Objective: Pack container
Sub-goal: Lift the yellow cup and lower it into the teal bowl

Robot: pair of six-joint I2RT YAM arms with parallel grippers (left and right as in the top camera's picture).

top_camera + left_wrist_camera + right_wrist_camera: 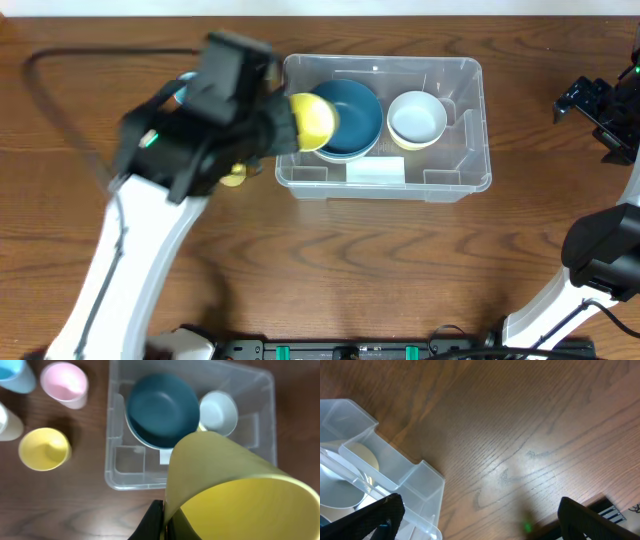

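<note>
**Container** (462, 160) on the wooden table (350, 270), holding a teal bowl (355, 115) in its left half and a white bowl (417, 117) in its right. Left gripper (161, 525), clamped on a yellow cup (235, 495), hangs over the container's left rim. Right gripper (482, 522), jaws wide and empty, lies well right of the container.

A yellow cup (235, 500), a teal bowl (162, 407), a white bowl (218, 412), a clear container (117, 467) and a brown wood-grained table (330, 270) are seen.

The blurred left arm (175, 150) half hides cups (233, 178) beside the container (470, 160).
</note>
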